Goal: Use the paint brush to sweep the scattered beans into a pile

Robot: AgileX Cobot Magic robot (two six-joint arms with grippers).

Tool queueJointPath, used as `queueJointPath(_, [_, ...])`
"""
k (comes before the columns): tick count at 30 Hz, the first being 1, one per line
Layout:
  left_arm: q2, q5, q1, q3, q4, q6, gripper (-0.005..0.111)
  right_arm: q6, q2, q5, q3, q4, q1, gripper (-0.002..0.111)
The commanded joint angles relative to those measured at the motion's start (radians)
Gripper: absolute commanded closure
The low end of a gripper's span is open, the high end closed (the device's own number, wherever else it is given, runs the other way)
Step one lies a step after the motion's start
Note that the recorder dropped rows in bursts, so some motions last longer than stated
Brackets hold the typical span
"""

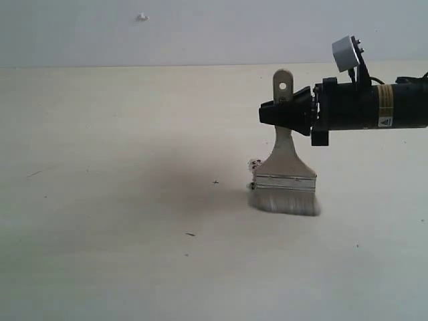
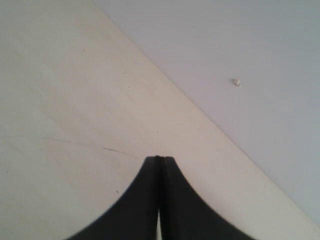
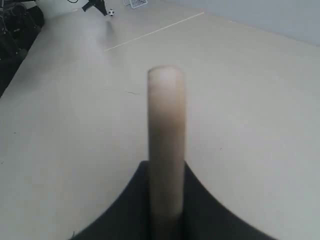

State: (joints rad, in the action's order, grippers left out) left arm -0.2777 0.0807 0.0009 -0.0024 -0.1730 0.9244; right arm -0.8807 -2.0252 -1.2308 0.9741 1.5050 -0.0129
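A: How does the left pincer (image 2: 159, 159) stand?

B: Its black jaws are pressed together on nothing, above the pale cream tabletop (image 2: 75, 125).

A: And the beans?

B: A tiny cluster of dark reddish-brown beans (image 1: 254, 164) lies below the right pincer (image 1: 275, 112), slightly to its left. They are too small to count.

A: The brush?

B: The wide flat paint brush (image 1: 286, 170), with cream handle, silver ferrule and whitish-grey bristles, stands upright beneath the right pincer. The beans sit just beside its ferrule, and its bristles touch the tabletop. That black pincer is clamped on the handle, just under its hole.
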Motion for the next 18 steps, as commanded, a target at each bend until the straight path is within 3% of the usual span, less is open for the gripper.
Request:
queueJointPath(1, [0.007, -0.001, -0.002, 0.002, 0.005, -0.008, 0.107, 0.019, -0.015, 0.010, 0.051, -0.015, 0.001, 0.108])
queueJointPath(18, [0.007, -0.001, -0.002, 0.002, 0.005, -0.008, 0.107, -0.217, 0.029, 0.010, 0.060, -0.008, 0.001, 0.108])
